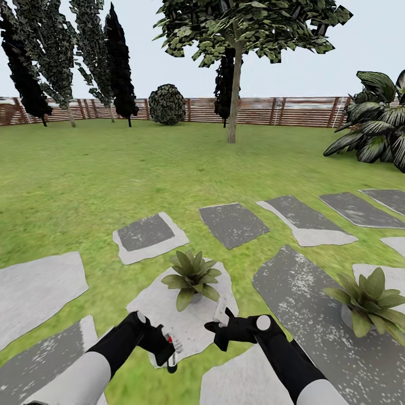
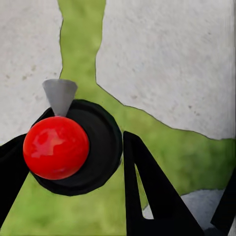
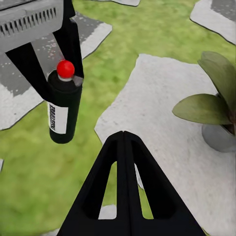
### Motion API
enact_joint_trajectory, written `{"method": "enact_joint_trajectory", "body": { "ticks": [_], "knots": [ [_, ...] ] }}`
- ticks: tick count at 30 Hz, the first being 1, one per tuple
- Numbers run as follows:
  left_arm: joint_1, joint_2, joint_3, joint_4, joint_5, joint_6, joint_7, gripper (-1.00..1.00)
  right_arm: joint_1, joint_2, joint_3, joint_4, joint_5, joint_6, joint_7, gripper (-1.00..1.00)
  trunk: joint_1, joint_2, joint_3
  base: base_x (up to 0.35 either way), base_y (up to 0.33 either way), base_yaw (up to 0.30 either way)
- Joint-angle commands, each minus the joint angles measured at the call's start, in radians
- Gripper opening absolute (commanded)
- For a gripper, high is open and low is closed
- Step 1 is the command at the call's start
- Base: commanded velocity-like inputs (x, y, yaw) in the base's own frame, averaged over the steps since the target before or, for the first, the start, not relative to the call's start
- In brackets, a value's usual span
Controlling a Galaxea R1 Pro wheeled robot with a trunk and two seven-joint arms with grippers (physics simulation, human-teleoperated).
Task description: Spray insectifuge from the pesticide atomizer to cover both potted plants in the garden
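Head view: on a garden lawn [image 1: 112, 180] crossed by grey stepping stones [image 1: 233, 224], the left gripper [image 1: 166, 347] is clamped on the pesticide atomizer [image 1: 171, 350], holding the dark bottle off the ground at about seven o'clock from the nearer potted plant [image 1: 192, 277]. A second potted plant [image 1: 368, 301] stands on a stone at three o'clock from the first. The right gripper [image 1: 216, 332], at one o'clock from the bottle and well clear of it, has its fingers pressed together, empty. Right wrist view shows the atomizer [image 3: 63, 108] upright, red cap [image 3: 65, 69] on top, white label facing the lens. A slatted fence [image 1: 264, 111] and trees [image 1: 236, 50] line the background.
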Motion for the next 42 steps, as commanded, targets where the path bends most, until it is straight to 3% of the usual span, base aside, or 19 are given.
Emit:
{"method": "enact_joint_trajectory", "body": {
  "ticks": [1,10,17,25,34,42],
  "knots": [
    [-0.001,-0.004,0.000,-0.002,-0.002,0.008,-0.005,-1.00,0.000,0.000,-0.001,-0.002,0.005,0.002,0.004,-1.00,0.000,0.000,-0.001,0.000,0.000,0.000],
    [-0.008,-0.022,0.003,-0.002,0.003,0.001,-0.009,-1.00,0.000,0.002,0.002,-0.002,0.004,0.000,0.005,-1.00,0.000,0.000,-0.001,0.000,0.000,0.000],
    [-0.008,-0.028,0.005,0.003,0.067,-0.052,-0.009,-1.00,0.000,0.003,0.003,-0.003,0.005,0.000,0.046,-1.00,0.000,0.000,-0.001,0.000,0.000,0.000],
    [-0.007,-0.029,0.007,0.003,0.080,-0.067,-0.009,-1.00,0.000,0.003,0.002,-0.003,0.005,0.000,0.056,-1.00,0.000,0.000,-0.001,0.000,0.000,0.000],
    [-0.006,-0.028,0.007,0.014,0.130,-0.117,-0.009,-1.00,0.000,0.003,0.002,-0.003,0.005,0.000,0.056,-1.00,0.000,0.000,-0.001,0.000,0.000,0.000],
    [-0.004,-0.039,0.006,0.015,0.134,-0.121,-0.009,-1.00,0.000,0.003,0.002,-0.003,0.005,0.000,0.056,-1.00,0.000,0.000,-0.001,0.000,0.000,0.000]
  ]
}}
